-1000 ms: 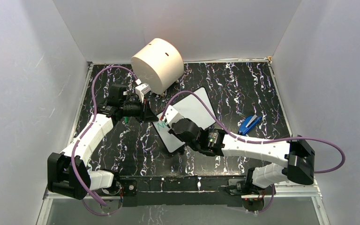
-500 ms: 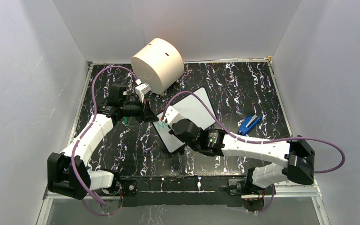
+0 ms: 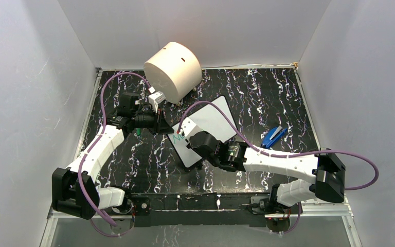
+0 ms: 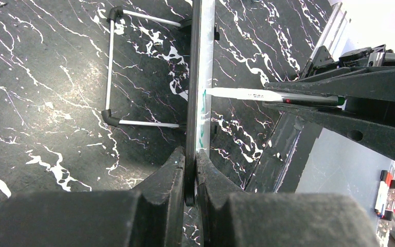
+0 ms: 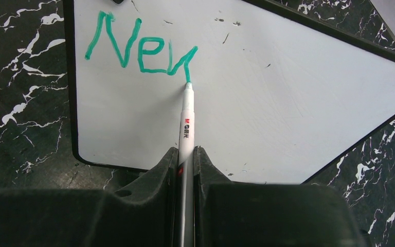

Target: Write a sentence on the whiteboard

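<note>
The whiteboard (image 3: pixel 212 123) lies tilted at the table's middle, white with a thin black rim; it shows edge-on in the left wrist view (image 4: pixel 201 77) and face-on in the right wrist view (image 5: pixel 267 103). My left gripper (image 4: pixel 190 172) is shut on the board's near-left edge (image 3: pixel 163 125). My right gripper (image 5: pixel 185 159) is shut on a white marker (image 5: pixel 186 123), above the board's lower left part (image 3: pixel 190 135). The marker tip touches the board at the end of the green sentence (image 5: pixel 141 51), which reads "Nev" with a partial last letter. The marker also shows in the left wrist view (image 4: pixel 247 94).
A big cream cylinder (image 3: pixel 173 64) stands at the back left, just behind the left gripper. A blue object (image 3: pixel 273 136) lies on the black marbled table (image 3: pixel 267 98) to the right of the board. A wire stand (image 4: pixel 114 72) sits behind the board. White walls enclose three sides.
The right gripper and marker have shifted very slightly on the board; the left arm and the board hold still.
</note>
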Robot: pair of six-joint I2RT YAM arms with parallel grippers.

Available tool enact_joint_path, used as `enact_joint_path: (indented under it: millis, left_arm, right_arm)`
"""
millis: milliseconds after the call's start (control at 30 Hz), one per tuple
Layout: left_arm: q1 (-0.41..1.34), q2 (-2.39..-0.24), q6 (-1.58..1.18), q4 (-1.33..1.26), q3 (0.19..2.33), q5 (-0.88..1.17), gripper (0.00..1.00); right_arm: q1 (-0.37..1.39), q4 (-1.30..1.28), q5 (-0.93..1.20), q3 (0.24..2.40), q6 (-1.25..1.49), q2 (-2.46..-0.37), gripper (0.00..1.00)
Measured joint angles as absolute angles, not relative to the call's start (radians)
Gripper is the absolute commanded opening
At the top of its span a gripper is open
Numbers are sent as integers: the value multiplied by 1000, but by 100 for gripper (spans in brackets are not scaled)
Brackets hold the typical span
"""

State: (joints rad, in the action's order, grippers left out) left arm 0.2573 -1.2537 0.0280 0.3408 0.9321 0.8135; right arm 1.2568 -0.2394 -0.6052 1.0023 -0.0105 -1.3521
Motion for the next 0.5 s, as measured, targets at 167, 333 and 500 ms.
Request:
enact_joint_path:
  millis: [167, 333, 500]
  left_arm:
    - [257, -1254, 31, 341, 932, 817, 0]
    - [257, -1254, 34, 341, 932, 816, 0]
    - [257, -1254, 35, 344, 934, 813, 0]
  right_arm:
    - [1257, -238, -606, 1002, -12, -1353, 0]
    - [1254, -236, -606, 1002, -26, -1353, 0]
    - [1248, -229, -617, 1006, -52, -1352, 0]
